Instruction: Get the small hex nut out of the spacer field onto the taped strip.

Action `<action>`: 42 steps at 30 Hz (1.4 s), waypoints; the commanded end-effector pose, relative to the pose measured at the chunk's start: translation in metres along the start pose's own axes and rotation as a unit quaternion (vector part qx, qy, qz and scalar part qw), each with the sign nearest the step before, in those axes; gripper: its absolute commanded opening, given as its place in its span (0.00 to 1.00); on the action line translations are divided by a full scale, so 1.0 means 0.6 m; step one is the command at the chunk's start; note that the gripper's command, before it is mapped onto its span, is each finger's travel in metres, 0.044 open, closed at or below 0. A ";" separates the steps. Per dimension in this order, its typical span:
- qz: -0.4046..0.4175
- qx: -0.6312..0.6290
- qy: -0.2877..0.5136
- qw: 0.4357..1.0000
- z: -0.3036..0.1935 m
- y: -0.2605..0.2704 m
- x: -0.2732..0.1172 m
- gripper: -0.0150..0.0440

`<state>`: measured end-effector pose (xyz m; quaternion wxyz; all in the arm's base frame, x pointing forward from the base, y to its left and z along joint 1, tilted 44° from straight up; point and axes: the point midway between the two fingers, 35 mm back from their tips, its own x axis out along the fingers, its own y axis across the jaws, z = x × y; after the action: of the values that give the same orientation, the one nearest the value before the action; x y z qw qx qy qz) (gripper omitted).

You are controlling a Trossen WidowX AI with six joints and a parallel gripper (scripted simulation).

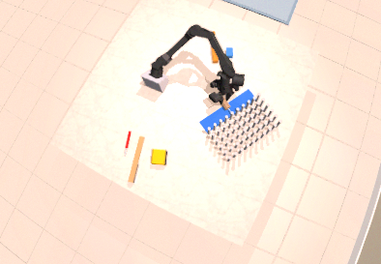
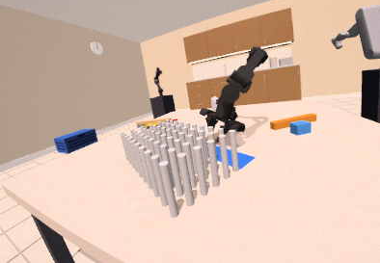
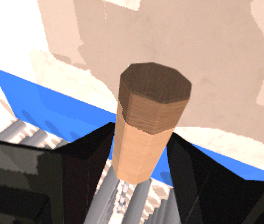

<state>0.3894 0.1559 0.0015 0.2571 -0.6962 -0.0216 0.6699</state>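
My gripper (image 1: 224,102) (image 3: 141,132) is shut on the wooden handle (image 3: 152,115) of a tool, at the front edge of the spacer field. In the wrist view the handle stands end-on toward the camera; a thin metal shaft (image 3: 124,192) shows below it between spacers. The tool's far end is hidden. The grey metal spacers (image 2: 169,190) stand upright in rows, as far as shows. The blue taped strip (image 1: 210,121) (image 2: 245,158) (image 3: 38,102) lies along their front, with the gripper above it. The hex nut cannot be made out in any view.
An orange bar (image 1: 215,56) (image 2: 294,120) and a blue block (image 1: 229,52) (image 2: 300,127) lie behind the arm's forearm side. A yellow block (image 1: 159,157), a long wooden stick (image 1: 136,159) and a red pen-like item (image 1: 128,139) lie at the other side of the table.
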 end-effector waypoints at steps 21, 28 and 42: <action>0.001 0.002 0.001 1.000 0.024 0.001 -0.009 0.25; 0.001 0.002 0.001 1.000 0.030 0.001 -0.012 0.25; 0.001 0.002 0.001 1.000 0.045 0.001 -0.017 0.25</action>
<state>0.3651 0.1607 0.0104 0.2575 -0.6955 -0.0217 0.6705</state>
